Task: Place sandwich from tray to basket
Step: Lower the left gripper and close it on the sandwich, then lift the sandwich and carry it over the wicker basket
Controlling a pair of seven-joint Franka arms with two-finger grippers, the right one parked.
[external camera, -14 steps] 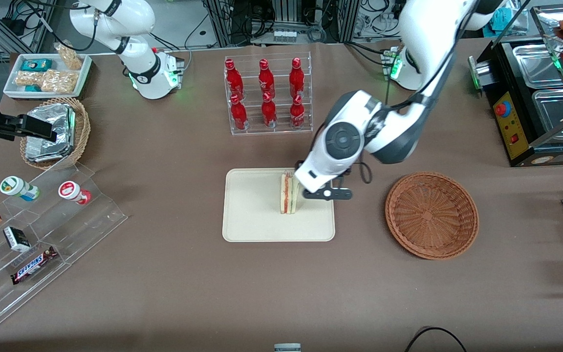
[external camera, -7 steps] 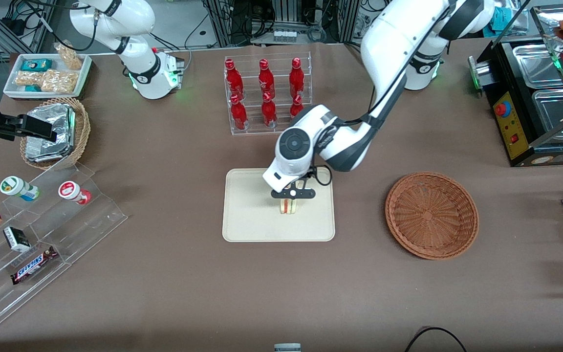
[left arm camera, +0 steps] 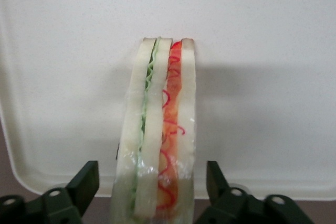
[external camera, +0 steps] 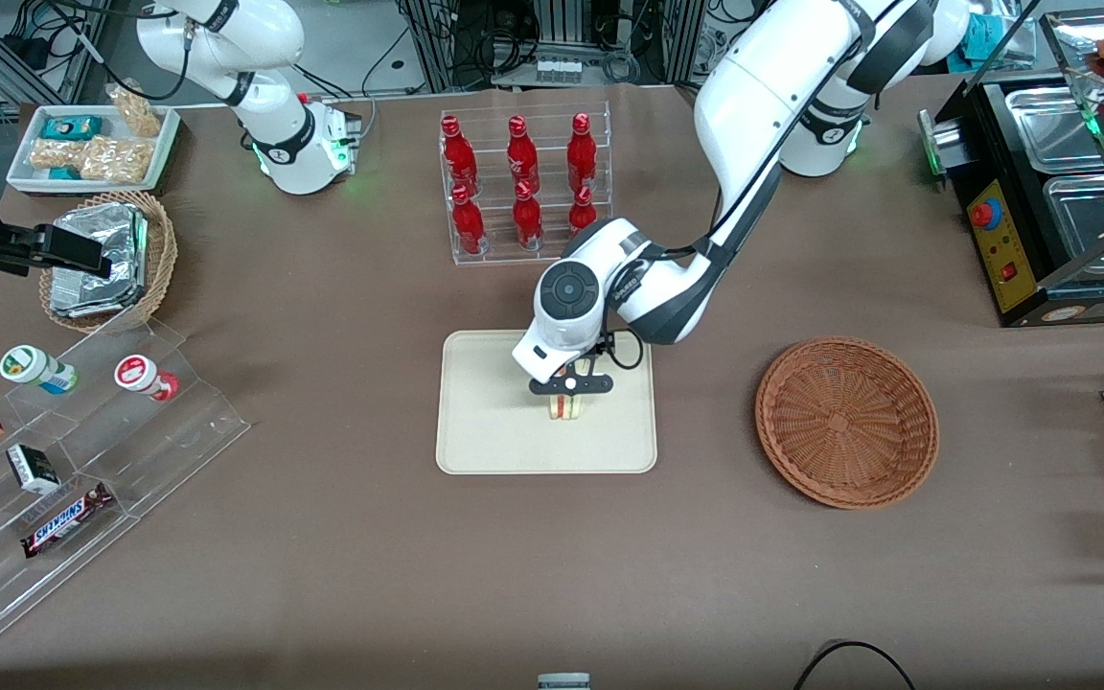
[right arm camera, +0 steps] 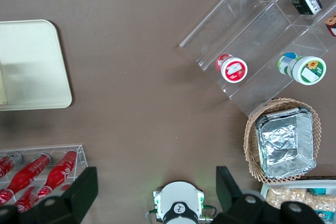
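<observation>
- Currently, your gripper (external camera: 571, 386) is positioned over the cream-coloured tray (external camera: 494, 422), just at the sandwich (external camera: 566, 408).
- In the wrist view you can see the fingers of this gripper (left arm camera: 152, 169) standing wide, one at each side of the sandwich, with a gap between each finger and the bread.
- The sandwich rests on the tray, and its layers stand side by side (you can distinguish white bread, a green leaf and a red-orange filling).
- The round brown basket (external camera: 847, 422) is beside the tray, toward the working arm's end of the table.
- Farther from the front camera than the tray, you have a clear bin (external camera: 526, 260), in which red bottles (external camera: 582, 153) are standing in two rows.
- At the working arm's end you find a black appliance (external camera: 1089, 310) with metal pans (external camera: 1055, 129) inside and a yellow panel (external camera: 1002, 249).
- Toward the parked arm's end, a transparent stepped stand (external camera: 169, 450) carries two jars (external camera: 145, 378), a chocolate bar (external camera: 66, 520) and some small boxes (external camera: 33, 469).
- Near this stand, but farther from the front camera, a wicker basket (external camera: 169, 244) contains a foil package (external camera: 102, 259); beside it, a white tub (external camera: 82, 188) holds wrapped packs (external camera: 117, 159).
</observation>
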